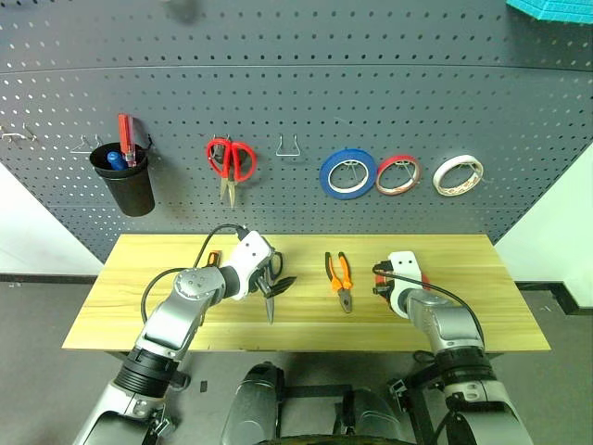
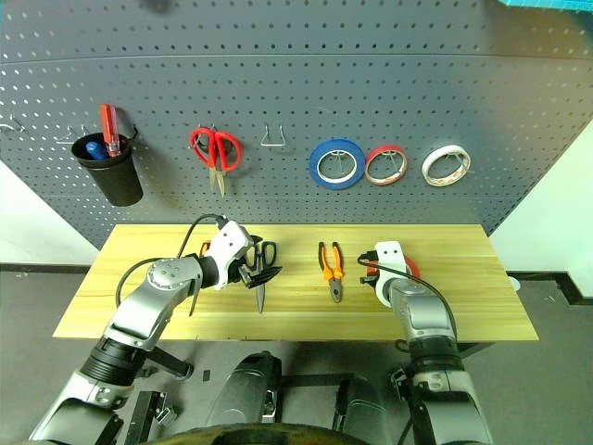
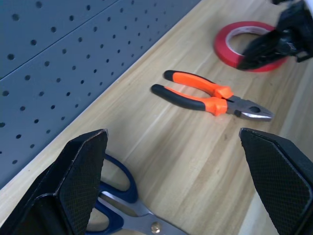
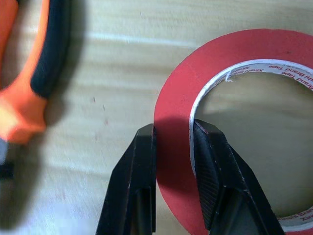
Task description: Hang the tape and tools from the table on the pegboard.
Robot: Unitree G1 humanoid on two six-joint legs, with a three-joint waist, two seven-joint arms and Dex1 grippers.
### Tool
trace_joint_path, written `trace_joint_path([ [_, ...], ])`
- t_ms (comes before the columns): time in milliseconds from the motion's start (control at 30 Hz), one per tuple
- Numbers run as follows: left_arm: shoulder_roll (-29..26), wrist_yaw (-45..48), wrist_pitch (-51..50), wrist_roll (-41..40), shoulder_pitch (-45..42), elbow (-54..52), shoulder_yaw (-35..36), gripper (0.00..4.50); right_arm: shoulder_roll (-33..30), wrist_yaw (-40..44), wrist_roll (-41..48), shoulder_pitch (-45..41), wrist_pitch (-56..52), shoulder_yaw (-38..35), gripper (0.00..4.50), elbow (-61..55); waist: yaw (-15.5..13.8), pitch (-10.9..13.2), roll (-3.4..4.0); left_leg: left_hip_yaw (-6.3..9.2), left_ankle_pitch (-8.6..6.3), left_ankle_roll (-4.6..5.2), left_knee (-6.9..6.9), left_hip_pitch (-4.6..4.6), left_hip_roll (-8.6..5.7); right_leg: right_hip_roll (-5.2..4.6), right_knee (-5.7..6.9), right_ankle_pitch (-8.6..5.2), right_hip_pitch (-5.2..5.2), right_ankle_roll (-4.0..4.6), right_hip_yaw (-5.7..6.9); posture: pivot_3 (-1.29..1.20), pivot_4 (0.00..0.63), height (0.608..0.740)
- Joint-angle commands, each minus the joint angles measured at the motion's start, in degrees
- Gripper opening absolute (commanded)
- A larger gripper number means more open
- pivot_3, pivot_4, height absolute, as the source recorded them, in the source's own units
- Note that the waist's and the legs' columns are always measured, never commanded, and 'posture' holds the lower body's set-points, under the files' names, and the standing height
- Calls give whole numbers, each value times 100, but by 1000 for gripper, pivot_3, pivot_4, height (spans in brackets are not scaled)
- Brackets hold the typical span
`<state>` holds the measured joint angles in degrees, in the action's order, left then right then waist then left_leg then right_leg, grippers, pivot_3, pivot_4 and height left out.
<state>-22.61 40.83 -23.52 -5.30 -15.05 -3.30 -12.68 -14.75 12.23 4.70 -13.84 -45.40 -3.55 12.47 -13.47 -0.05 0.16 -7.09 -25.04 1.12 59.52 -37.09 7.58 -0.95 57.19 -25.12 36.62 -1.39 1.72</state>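
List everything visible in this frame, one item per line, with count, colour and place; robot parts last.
pegboard: 1, dark grey, behind table
table: 1, light wood
red tape: 1, table right, gripped
pliers: 1, orange-black, table centre
dark-handled scissors: 1, table, under left hand
screwdriver: 1, orange-black, table left, mostly hidden
red scissors: 1, hung on pegboard
blue roll: 1, on pegboard
pinkish-red roll: 1, on pegboard
white roll: 1, on pegboard
black cup: 1, on pegboard, holds red and blue tools
left hand: open, over scissors
right hand: shut on the tape's wall
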Motion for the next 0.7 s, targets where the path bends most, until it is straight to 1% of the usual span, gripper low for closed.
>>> trace_joint_path([
  [33, 54, 6, 281, -84, -179, 14, 113, 4500, -122, 14, 90, 155, -294, -97, 708, -1081, 5, 0, 0, 9, 2, -4, 5, -13, 0, 2, 0, 0, 6, 0, 2, 355, 49, 629],
  [200, 61, 333, 488, -249, -246, 120, 74, 4500, -261, 61, 245, 494, -737, -241, 708, -2320, 18, 0, 0, 44, 2, -4, 12, -23, -10, 10, -3, 1, 4, -1, 5, 327, 41, 629],
  [333, 106, 552, 691, -361, -264, 165, 61, 4500, -375, 163, 369, 705, -742, -352, 708, -2951, 23, 0, 0, 70, 2, -4, 16, -24, -17, 15, -8, 0, -7, 0, 10, 306, 29, 629],
  [400, 185, 608, 855, -449, -290, 197, 107, 4500, -427, 219, 407, 841, -513, -464, 708, -3077, 25, 0, 0, 74, 2, -4, 17, -25, -19, 16, -11, 0, -10, 0, 10, 299, 24, 629],
  [500, 247, 695, 1349, -375, -285, 356, 28, 4500, -432, 223, 486, 956, -248, -698, 708, -2987, 34, 0, 0, 78, 3, -5, 22, -25, -22, 16, -12, 0, -17, 0, 10, 291, 15, 629],
  [600, 413, 761, 1958, -432, -226, 484, 49, 4500, -454, 520, 719, 1157, 266, -901, 708, -3061, 36, -2, 1, 81, 3, -5, 26, -26, -23, 16, -11, 0, -18, -1, 11, 290, 6, 629],
  [700, 557, 760, 2331, -533, -197, 629, 158, 4500, -530, 749, 848, 1331, 621, -992, 708, -3157, 47, -4, 3, 90, 3, -5, 33, -27, -24, 19, -9, 1, -20, -2, 11, 286, 0, 629],
])
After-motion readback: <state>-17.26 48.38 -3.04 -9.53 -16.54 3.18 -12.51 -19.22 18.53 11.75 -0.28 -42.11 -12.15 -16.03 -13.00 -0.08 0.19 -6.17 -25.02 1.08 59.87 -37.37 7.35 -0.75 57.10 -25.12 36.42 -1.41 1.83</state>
